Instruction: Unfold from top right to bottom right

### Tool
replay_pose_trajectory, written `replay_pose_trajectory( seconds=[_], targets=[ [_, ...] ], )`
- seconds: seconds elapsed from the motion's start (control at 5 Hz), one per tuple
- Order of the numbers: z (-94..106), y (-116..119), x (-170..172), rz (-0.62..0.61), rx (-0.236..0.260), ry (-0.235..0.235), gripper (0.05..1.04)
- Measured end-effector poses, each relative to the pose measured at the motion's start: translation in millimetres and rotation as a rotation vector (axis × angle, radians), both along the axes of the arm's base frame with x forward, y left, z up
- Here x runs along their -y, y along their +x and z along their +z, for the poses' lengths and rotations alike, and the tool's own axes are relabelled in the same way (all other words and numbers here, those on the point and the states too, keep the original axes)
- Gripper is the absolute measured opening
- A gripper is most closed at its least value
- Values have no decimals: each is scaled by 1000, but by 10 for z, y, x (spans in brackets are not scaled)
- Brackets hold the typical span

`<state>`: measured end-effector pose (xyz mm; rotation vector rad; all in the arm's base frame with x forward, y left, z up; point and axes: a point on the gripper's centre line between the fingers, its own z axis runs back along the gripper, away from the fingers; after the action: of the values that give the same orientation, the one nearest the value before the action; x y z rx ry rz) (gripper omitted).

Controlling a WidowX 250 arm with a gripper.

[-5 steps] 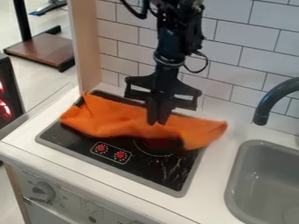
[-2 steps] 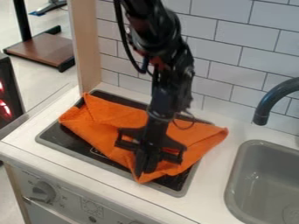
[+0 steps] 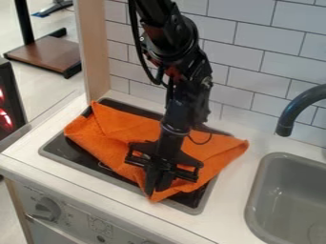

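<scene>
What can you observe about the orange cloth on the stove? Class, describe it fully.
The cloth is plain orange, with a soft, fabric look. It lies creased and partly spread across the black stove top, with a fold towards its left end. Its right corner reaches past the stove's frame over the white counter; its front narrows to a point near the frame's front edge. The gripper is at that point.

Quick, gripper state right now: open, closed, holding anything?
Gripper: down at the orange cloth's near corner; can't tell whether it's open or closed, or gripping the cloth.
</scene>
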<state>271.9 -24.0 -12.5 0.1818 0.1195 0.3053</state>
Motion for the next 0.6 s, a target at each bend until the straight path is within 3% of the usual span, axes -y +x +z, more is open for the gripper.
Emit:
replay_pose_trajectory(
  seconds=[0.4,0.6],
  targets=[
    [204,48,51,-38,-34,-29,764],
    [410,64,78,-29,5,-58,1004]
  ],
)
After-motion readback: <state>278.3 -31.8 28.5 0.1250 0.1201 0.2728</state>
